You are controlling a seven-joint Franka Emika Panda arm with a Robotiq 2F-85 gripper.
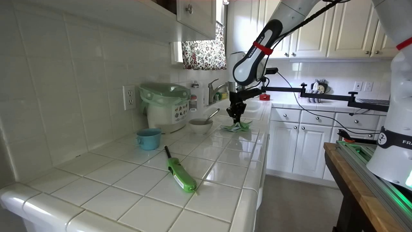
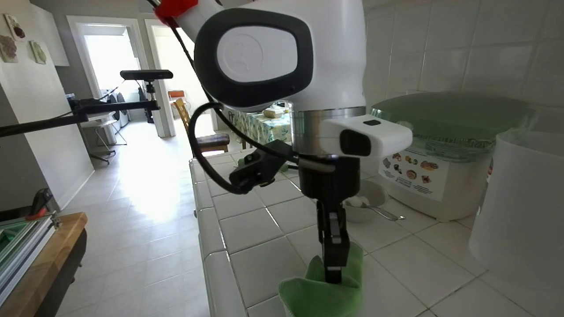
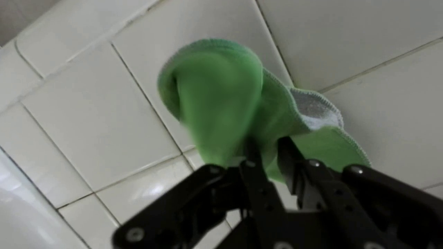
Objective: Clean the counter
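Nearest the camera in the wrist view, a black gripper point(image 3: 268, 143) pinches a crumpled green cloth point(image 3: 221, 93). In an exterior view, the cloth rests near a white bowl point(image 1: 199, 128) with a spoon point(image 1: 212, 115) in it. The glossy white-tiled counter point(image 1: 149, 211) runs beneath and all around the bowl. A green-lidded container point(image 1: 164, 114) stands just beside the bowl, a blue cup point(image 1: 149, 139) near it, and a green lighter point(image 1: 181, 174) lies on the viewer's side of the bowl.

The forearm point(image 1: 271, 34) is slanted down toward the wrist point(image 2: 335, 70), which is held vertical; the gripper point(image 3: 268, 145) is pointed straight down, with its fingers point(image 2: 335, 255) closed to a narrow gap.
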